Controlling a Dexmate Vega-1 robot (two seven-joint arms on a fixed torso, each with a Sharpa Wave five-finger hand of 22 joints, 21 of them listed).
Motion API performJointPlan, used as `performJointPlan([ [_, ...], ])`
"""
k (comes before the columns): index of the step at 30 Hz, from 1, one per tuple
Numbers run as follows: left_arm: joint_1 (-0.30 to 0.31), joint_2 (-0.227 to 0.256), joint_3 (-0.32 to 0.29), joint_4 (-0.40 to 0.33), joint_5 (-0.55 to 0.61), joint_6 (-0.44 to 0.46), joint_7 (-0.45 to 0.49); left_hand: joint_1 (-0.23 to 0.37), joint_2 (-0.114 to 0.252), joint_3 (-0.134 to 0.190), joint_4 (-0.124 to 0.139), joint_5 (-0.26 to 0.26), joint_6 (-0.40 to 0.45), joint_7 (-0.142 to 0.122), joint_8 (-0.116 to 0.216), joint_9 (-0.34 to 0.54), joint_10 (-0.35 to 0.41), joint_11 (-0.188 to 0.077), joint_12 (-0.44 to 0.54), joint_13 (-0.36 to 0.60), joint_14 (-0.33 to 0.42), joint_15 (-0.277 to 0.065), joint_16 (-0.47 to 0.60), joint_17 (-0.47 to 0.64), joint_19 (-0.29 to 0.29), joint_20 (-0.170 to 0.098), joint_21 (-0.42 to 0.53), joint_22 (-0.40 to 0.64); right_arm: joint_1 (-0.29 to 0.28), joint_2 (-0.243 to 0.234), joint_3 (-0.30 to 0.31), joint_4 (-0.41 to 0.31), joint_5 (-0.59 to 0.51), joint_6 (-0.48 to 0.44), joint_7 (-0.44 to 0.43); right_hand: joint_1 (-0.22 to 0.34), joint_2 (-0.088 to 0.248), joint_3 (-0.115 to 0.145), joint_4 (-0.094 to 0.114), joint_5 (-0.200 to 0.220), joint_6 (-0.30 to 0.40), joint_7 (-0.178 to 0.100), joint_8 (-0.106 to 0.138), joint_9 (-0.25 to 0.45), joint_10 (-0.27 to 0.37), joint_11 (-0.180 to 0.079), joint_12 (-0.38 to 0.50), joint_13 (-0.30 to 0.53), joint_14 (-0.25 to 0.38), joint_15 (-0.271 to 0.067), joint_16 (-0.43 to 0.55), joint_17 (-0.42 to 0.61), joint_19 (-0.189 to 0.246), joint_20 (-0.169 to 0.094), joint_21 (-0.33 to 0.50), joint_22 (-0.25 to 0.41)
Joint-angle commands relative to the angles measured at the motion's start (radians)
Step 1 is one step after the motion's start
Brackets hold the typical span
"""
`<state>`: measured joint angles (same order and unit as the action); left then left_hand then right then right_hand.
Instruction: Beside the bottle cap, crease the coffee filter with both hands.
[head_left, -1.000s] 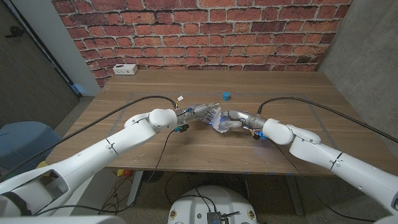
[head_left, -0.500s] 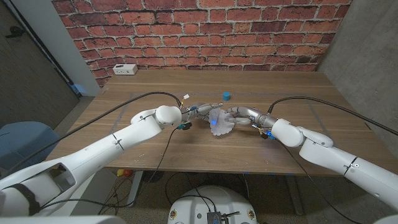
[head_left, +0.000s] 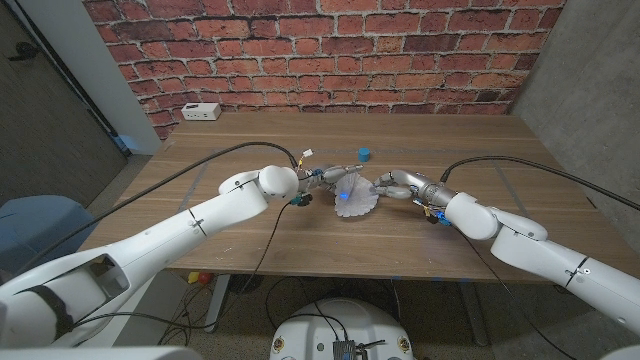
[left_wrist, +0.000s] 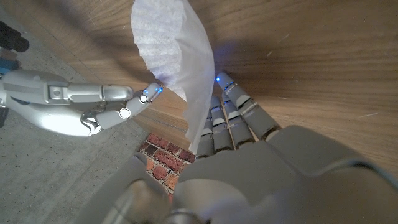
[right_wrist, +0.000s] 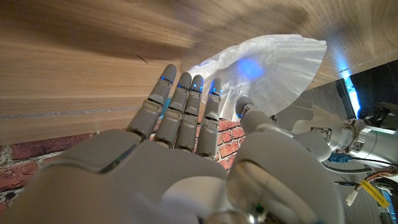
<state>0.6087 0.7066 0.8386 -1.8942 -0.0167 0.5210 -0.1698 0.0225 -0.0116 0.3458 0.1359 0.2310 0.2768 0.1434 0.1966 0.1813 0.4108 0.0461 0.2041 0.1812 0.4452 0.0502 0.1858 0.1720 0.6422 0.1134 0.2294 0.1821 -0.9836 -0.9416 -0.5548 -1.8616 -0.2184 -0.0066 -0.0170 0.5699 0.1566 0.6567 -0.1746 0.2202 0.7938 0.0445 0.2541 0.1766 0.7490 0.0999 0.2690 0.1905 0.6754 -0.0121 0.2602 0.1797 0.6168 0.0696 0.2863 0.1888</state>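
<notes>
1. The left robot hand (head_left: 322, 178) pinches one edge of the coffee filter (head_left: 353, 198); in the left wrist view its fingers (left_wrist: 231, 112) lie stretched along one face of the paper, with the thumb apparently behind it, so it is clamped on the filter
2. The right robot hand (head_left: 388, 185) meets the filter from the opposite side. In the right wrist view its fingers (right_wrist: 180, 106) reach up straight and close together against the paper's edge; whether the thumb truly pins the sheet cannot be told
3. The filter is a thin, white, pleated sheet held between the two hands low over the desk (head_left: 470, 150), already bent into a fan shape. It looks very light, limp and easy to tear, so it is probably best taken at the rim with flat fingertips and folded with gentle pressure, not pulled
4. Both arms come in from the near corners, stretched long and low, wrists turned inward so that the hands face each other near the middle of the desk
5. The blue bottle cap (head_left: 365, 154) stands just beyond the filter, near but apart from it. A white box (head_left: 202, 111) sits well away at the far left edge
</notes>
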Motion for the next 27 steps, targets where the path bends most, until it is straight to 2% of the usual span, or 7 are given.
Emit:
performJointPlan([
  [1, 0.056, -0.001, -0.057, -0.034, -0.014, -0.049, 0.090, -0.002, -0.011, -0.006, 0.002, 0.007, 0.015, 0.014, 0.009, 0.001, 0.005, 0.005, 0.007, 0.000, 0.011, -0.005, 0.009, 0.003, 0.013, 0.001, 0.005, 0.007, 0.020, -0.008, -0.039, -0.021, -0.064, -0.005, 0.060, 0.149, -0.007, 0.133, -0.030, -0.013, 0.017, -0.028, -0.035, 0.002, 0.014, -0.019, -0.031, 0.001, -0.018, -0.025, -0.045, -0.003, -0.012, -0.010, -0.005, 0.001],
  [3, 0.060, -0.002, -0.060, -0.036, -0.017, -0.051, 0.092, -0.002, -0.012, -0.007, 0.002, 0.007, 0.015, 0.014, 0.008, 0.001, 0.007, 0.008, 0.007, 0.000, 0.014, -0.004, 0.009, 0.003, 0.015, 0.000, 0.005, 0.007, 0.028, -0.007, -0.051, -0.024, -0.086, -0.010, 0.073, 0.209, -0.018, 0.194, -0.029, -0.009, 0.029, -0.041, -0.046, 0.002, 0.019, -0.035, -0.043, 0.001, -0.019, -0.045, -0.060, -0.005, -0.020, -0.016, -0.010, 0.000],
  [8, 0.070, -0.002, -0.075, -0.034, -0.042, -0.072, 0.088, -0.001, -0.014, -0.010, 0.002, 0.009, 0.021, 0.012, 0.009, 0.001, 0.008, 0.007, 0.006, 0.000, 0.016, -0.005, 0.009, 0.003, 0.016, -0.001, 0.005, 0.006, 0.049, 0.003, -0.079, -0.022, -0.114, -0.029, 0.122, 0.244, -0.040, 0.244, -0.022, -0.009, 0.071, -0.043, -0.047, 0.003, 0.080, -0.041, -0.036, 0.000, -0.003, -0.065, -0.068, -0.008, -0.004, -0.039, -0.003, 0.000],
  [13, 0.069, -0.003, -0.101, -0.004, -0.131, -0.140, 0.015, 0.000, -0.020, -0.020, 0.003, 0.014, 0.069, 0.010, 0.019, 0.001, 0.059, 0.010, 0.019, 0.000, 0.044, -0.007, 0.013, 0.003, 0.027, -0.003, 0.005, 0.006, 0.066, 0.011, -0.104, -0.024, -0.156, -0.060, 0.154, 0.247, -0.049, 0.258, -0.018, -0.010, 0.086, -0.037, -0.048, 0.003, 0.093, -0.040, -0.038, -0.001, 0.012, -0.061, -0.067, -0.009, 0.008, -0.044, 0.002, 0.001],
  [16, 0.059, -0.006, -0.110, 0.018, -0.196, -0.168, -0.051, 0.002, -0.021, -0.034, 0.005, 0.024, 0.154, 0.028, 0.033, 0.001, 0.137, 0.029, 0.033, 0.000, 0.108, -0.005, 0.021, 0.002, 0.061, 0.000, 0.012, 0.006, 0.066, 0.014, -0.106, -0.024, -0.162, -0.073, 0.155, 0.244, -0.057, 0.260, -0.018, -0.011, 0.085, -0.033, -0.051, 0.003, 0.092, -0.040, -0.041, -0.002, 0.013, -0.055, -0.069, -0.010, 0.003, -0.042, 0.001, 0.001],
  [20, 0.039, 0.000, -0.111, 0.019, -0.253, -0.153, -0.113, 0.005, -0.021, -0.048, 0.006, 0.034, 0.207, 0.043, 0.032, 0.001, 0.203, 0.045, 0.039, 0.000, 0.182, -0.003, 0.028, 0.001, 0.138, -0.006, 0.033, 0.006, 0.063, 0.016, -0.101, -0.017, -0.158, -0.080, 0.147, 0.240, -0.064, 0.269, -0.013, -0.014, 0.071, -0.028, -0.061, 0.003, 0.081, -0.039, -0.051, -0.002, 0.003, -0.055, -0.076, -0.009, -0.005, -0.039, -0.002, 0.001],
  [27, -0.008, 0.011, -0.079, 0.022, -0.277, -0.097, -0.174, 0.006, -0.025, -0.059, 0.007, 0.040, 0.214, 0.064, 0.020, 0.002, 0.217, 0.077, 0.030, 0.001, 0.224, 0.003, 0.028, 0.001, 0.194, -0.012, 0.047, 0.005, 0.054, 0.014, -0.091, -0.016, -0.149, -0.085, 0.132, 0.233, -0.073, 0.289, -0.010, -0.020, 0.039, -0.033, -0.075, 0.003, 0.052, -0.042, -0.071, -0.003, -0.031, -0.054, -0.086, -0.008, -0.026, -0.036, -0.011, 0.000],
])
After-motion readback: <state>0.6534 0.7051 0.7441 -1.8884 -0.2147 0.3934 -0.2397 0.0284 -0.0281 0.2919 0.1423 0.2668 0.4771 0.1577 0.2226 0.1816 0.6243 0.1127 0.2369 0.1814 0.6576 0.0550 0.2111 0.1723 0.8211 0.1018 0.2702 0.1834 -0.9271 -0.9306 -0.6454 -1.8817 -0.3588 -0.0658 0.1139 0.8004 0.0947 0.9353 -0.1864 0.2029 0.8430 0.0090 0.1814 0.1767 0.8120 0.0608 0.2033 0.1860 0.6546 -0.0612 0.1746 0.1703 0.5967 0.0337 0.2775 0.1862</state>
